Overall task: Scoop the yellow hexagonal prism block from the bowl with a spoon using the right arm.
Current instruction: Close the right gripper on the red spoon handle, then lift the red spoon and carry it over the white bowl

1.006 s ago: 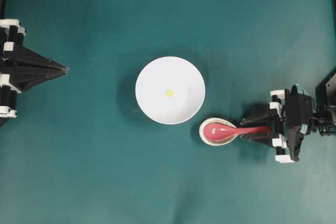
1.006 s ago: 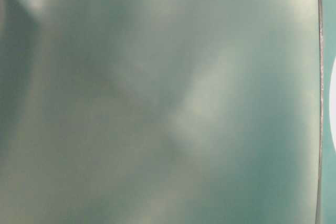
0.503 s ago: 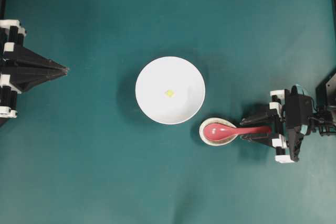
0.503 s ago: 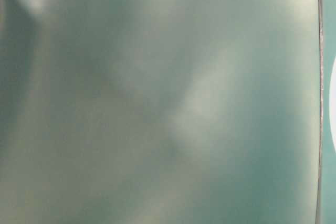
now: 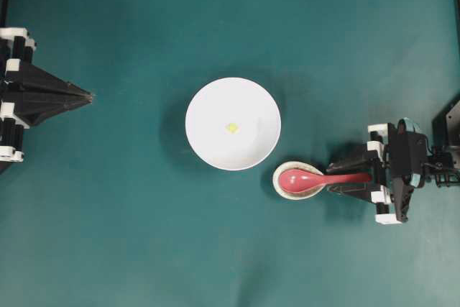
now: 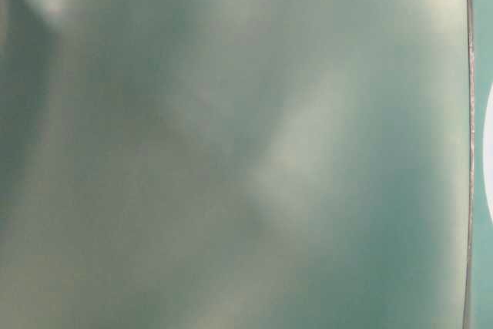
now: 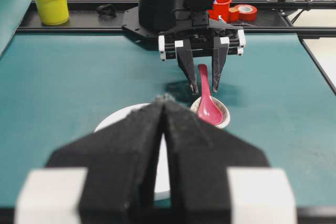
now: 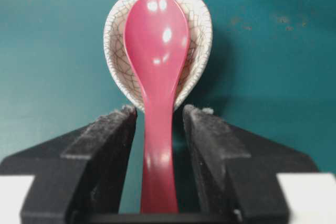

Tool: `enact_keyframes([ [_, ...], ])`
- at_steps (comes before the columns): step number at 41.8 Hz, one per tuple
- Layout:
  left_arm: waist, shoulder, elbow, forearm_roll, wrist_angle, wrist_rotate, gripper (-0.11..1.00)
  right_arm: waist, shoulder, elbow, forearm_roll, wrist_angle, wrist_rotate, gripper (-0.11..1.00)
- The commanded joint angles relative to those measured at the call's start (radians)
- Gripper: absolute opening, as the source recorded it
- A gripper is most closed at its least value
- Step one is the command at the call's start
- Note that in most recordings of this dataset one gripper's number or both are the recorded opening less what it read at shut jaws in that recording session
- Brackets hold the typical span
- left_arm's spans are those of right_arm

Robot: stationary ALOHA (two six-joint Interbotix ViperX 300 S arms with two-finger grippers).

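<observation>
The white bowl (image 5: 205, 106) sits mid-table with the tiny yellow hexagonal prism block (image 5: 231, 127) lying inside it. The pink-red spoon (image 5: 302, 180) rests with its scoop in a small speckled spoon rest (image 5: 276, 180) to the right of the bowl. My right gripper (image 5: 336, 177) is open and straddles the spoon handle. In the right wrist view the spoon (image 8: 157, 40) runs between the fingers of the gripper (image 8: 159, 111), with a gap showing on each side. My left gripper (image 5: 88, 95) is shut and empty at the far left, and it also shows in the left wrist view (image 7: 164, 100).
Beyond the table's far edge in the left wrist view stand stacked coloured cups (image 7: 51, 1) and red tape rolls (image 7: 231, 9). The table-level view is a blurred teal surface with nothing distinct.
My right gripper has barely moved. The spoon, bowl, block and left arm have not moved.
</observation>
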Motion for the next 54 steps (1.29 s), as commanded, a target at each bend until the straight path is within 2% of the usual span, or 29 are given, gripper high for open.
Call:
enact_keyframes([
  [1, -0.002, 0.009, -0.009, 0.002, -0.011, 0.0, 0.0, 0.002, -0.014, -0.008, 0.0, -0.011, -0.003, 0.47],
  [6, 0.0, 0.009, -0.008, 0.003, -0.011, 0.0, 0.0, 0.002, -0.014, -0.009, 0.0, -0.011, -0.003, 0.43],
  [13, 0.0, 0.009, -0.006, 0.003, -0.011, 0.0, 0.0, 0.002, -0.014, -0.011, 0.0, -0.011, -0.003, 0.25],
  [22, 0.0, 0.008, -0.008, 0.003, -0.011, 0.0, 0.0, 0.002, -0.023, -0.018, 0.0, -0.009, -0.005, 0.24],
  [30, -0.002, 0.008, -0.008, 0.003, -0.006, 0.0, 0.0, -0.008, -0.1, -0.025, 0.0, 0.032, -0.005, 0.24],
  [40, 0.0, 0.008, -0.009, 0.003, -0.006, 0.002, 0.0, -0.058, -0.253, -0.064, 0.0, 0.219, -0.008, 0.24],
  [46, -0.002, 0.008, -0.009, 0.003, -0.005, 0.0, 0.0, -0.138, -0.333, -0.114, -0.005, 0.39, -0.021, 0.24],
  [54, 0.0, 0.008, -0.011, 0.003, -0.005, 0.002, 0.0, -0.244, -0.423, -0.206, -0.008, 0.653, -0.084, 0.24],
])
